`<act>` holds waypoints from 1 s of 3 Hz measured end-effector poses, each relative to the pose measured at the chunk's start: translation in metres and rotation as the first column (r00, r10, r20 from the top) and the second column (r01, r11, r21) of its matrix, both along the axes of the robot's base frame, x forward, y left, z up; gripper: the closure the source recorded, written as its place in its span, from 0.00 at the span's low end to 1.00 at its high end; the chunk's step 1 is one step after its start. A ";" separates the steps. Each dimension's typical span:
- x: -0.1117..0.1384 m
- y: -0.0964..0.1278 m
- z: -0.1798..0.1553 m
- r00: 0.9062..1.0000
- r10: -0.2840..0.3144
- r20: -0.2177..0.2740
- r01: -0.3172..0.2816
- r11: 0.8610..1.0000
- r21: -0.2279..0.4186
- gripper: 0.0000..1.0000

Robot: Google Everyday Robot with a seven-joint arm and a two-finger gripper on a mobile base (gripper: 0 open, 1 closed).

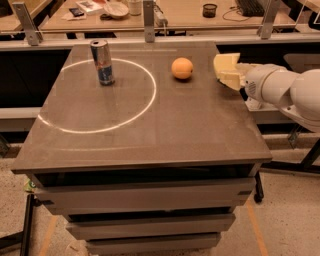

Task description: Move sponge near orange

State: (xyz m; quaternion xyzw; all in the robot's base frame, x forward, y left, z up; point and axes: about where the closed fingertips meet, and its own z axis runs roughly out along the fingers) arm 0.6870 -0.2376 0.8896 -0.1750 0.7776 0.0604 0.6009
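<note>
The pale yellow sponge [223,64] is held at the table's right edge, just above the surface. My gripper [233,76] comes in from the right on a white arm [280,87] and is shut on the sponge. The orange [182,68] sits on the table a short way to the left of the sponge, with a small gap between them. The gripper's fingers are mostly hidden behind the sponge.
A silver-and-blue drink can [102,62] stands upright at the back left, inside a white circle [150,100] marked on the dark table [165,140]. Behind the table a rail with posts [148,20] and a desk with a bowl [116,9] and clutter.
</note>
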 end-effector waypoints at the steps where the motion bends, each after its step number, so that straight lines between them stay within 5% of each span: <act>1: 0.021 0.010 -0.010 0.999 0.047 -0.018 -0.046 0.998 0.035 1.00; 3: 0.046 0.042 -0.026 0.989 0.140 -0.047 -0.136 0.987 0.083 1.00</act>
